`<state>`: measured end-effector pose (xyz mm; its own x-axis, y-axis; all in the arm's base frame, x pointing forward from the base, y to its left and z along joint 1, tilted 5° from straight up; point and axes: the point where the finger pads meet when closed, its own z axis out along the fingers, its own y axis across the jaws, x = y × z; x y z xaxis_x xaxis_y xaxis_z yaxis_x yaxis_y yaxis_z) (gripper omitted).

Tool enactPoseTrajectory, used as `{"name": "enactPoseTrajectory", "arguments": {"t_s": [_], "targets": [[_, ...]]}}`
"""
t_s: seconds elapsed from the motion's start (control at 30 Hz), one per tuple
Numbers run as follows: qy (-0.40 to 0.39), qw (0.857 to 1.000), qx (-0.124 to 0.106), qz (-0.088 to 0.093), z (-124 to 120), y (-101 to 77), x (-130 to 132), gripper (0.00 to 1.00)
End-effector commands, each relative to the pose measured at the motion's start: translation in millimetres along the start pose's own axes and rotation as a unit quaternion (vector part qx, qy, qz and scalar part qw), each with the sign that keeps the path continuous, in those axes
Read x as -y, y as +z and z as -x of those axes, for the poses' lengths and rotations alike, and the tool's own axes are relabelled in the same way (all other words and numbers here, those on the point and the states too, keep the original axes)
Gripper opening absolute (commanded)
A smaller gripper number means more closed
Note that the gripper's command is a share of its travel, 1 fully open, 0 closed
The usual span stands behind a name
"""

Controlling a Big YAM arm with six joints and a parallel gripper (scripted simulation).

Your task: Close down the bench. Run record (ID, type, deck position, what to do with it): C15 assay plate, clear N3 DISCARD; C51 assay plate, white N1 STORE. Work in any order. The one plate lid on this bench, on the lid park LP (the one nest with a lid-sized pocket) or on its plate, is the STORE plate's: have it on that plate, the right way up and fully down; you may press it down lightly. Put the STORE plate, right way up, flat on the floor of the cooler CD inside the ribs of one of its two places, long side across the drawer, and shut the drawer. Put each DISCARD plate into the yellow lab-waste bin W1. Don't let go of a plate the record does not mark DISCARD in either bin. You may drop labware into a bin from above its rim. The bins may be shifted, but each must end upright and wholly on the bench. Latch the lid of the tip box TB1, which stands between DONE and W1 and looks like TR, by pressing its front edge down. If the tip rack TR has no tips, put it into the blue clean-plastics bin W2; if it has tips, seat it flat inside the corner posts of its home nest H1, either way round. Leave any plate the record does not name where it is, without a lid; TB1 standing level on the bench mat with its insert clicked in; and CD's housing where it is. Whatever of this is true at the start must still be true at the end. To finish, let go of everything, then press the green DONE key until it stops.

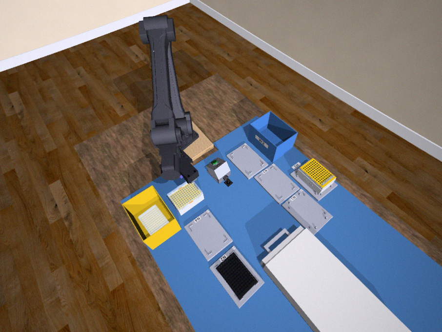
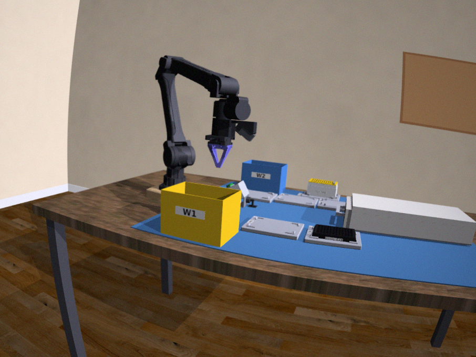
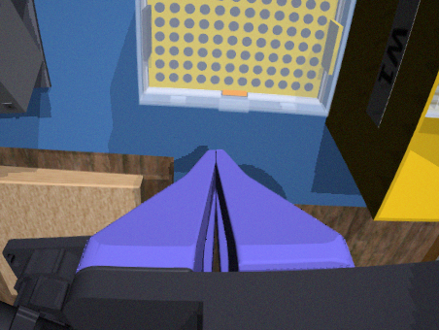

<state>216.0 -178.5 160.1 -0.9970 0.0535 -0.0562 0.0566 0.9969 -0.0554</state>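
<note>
My gripper (image 1: 192,180) (image 2: 219,165) (image 3: 215,164) is shut and empty. It hangs well above the bench, over the mat's edge just behind the tip box TB1 (image 1: 185,197) (image 3: 239,32). TB1 stands level on the blue mat (image 1: 250,210), with a yellow holed insert under a clear lid. The yellow bin W1 (image 1: 133,207) (image 2: 196,214) (image 3: 414,184) stands beside it, and the clear assay plate (image 1: 153,218) lies on its floor. The tip rack TR (image 1: 316,173) (image 2: 322,187) sits in its nest at the far side. The green DONE key (image 1: 214,163) is behind TB1. No white plate shows in any view.
The blue bin W2 (image 1: 272,134) (image 2: 265,175) is at the back. The white cooler CD (image 1: 328,285) (image 2: 407,220) fills the near right, with its handle (image 1: 274,241) facing the nests. A black plate (image 1: 237,275) (image 2: 332,232) sits in nest N2. Several grey nests, such as N4 (image 1: 208,234), are bare.
</note>
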Motion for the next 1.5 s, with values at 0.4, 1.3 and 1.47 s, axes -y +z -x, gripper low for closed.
{"name": "enactPoseTrajectory", "arguments": {"t_s": [0.4,1.3,1.47], "targets": [[0.009,1.0,0.009,-0.004,-1,-13.8,-52,0.0],[0.01,1.0,0.013,-0.002,-4,-27.2,-150,0.0],[0.01,1.0,0.017,-0.001,-4,-31.0,-162,0.0]]}}
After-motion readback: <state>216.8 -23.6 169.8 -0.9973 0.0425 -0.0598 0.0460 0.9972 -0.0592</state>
